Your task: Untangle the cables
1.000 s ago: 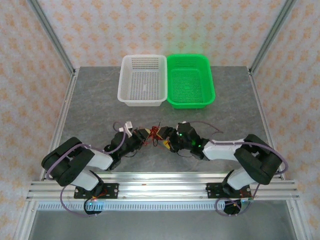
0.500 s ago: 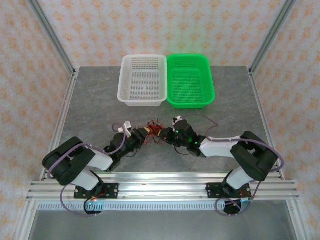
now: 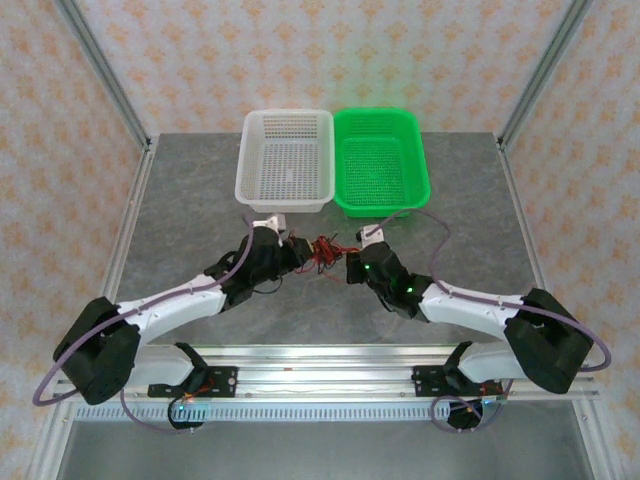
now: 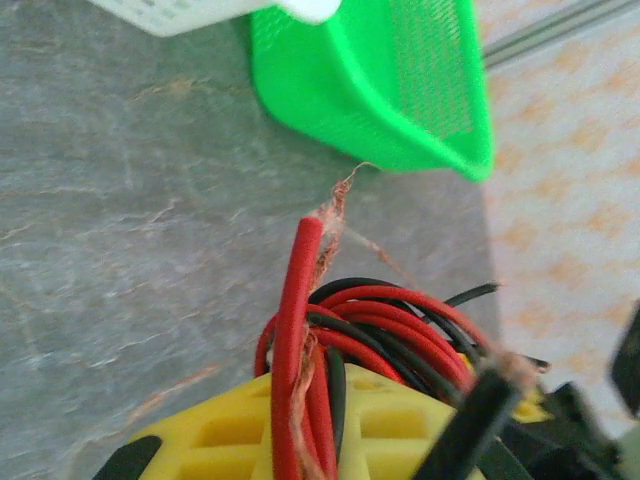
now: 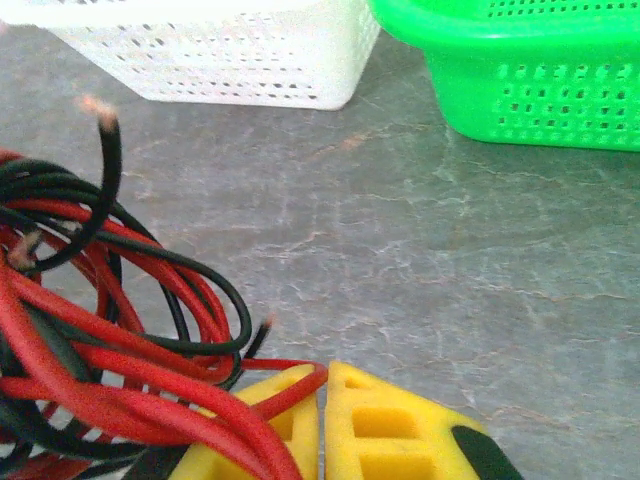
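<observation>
Clamping the red and black cables [image 3: 322,250], the left claw [image 3: 296,252] bites the tangle from nine o'clock, the right claw [image 3: 352,268] from three o'clock, mid-way across the tabletop [image 3: 190,210], at six o'clock of the white basket [image 3: 288,206] and green basket [image 3: 382,208].

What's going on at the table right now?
Both arms are on a tangled bunch of red and black cables in the middle of the table. The left gripper is shut on the bunch from one side and the right gripper is pinching a red strand from the other. The tangle is not undone yet. The white basket and green basket sit side by side farther back, with no cables in them.
</observation>
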`<move>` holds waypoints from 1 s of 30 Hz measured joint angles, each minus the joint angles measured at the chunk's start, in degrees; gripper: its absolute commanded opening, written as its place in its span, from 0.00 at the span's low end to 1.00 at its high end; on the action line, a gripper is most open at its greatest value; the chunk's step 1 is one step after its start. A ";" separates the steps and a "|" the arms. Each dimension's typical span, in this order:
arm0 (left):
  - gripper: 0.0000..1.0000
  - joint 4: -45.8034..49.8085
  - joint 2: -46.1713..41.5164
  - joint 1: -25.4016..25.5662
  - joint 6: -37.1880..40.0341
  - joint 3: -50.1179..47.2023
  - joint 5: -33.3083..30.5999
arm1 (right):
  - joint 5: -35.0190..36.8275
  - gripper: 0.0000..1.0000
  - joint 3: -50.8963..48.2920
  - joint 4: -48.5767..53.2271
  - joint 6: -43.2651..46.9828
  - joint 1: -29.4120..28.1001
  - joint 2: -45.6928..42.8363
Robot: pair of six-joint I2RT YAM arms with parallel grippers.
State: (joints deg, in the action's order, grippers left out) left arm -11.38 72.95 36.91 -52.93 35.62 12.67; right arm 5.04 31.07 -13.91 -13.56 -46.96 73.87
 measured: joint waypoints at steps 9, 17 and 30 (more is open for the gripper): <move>0.00 -2.27 7.21 0.11 2.12 -2.56 1.64 | -3.96 0.31 -3.45 4.61 -4.72 0.07 0.00; 0.00 -4.39 10.84 0.24 2.27 -4.59 1.42 | -12.66 0.52 -2.40 13.31 -11.65 0.57 -3.06; 0.00 -3.06 8.98 4.42 5.40 -4.44 -3.10 | -15.26 0.52 19.91 26.95 -13.03 -3.76 1.64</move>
State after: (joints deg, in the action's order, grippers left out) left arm -14.44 81.93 41.32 -47.53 31.18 9.56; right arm -10.22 50.98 13.04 -26.59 -50.72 75.50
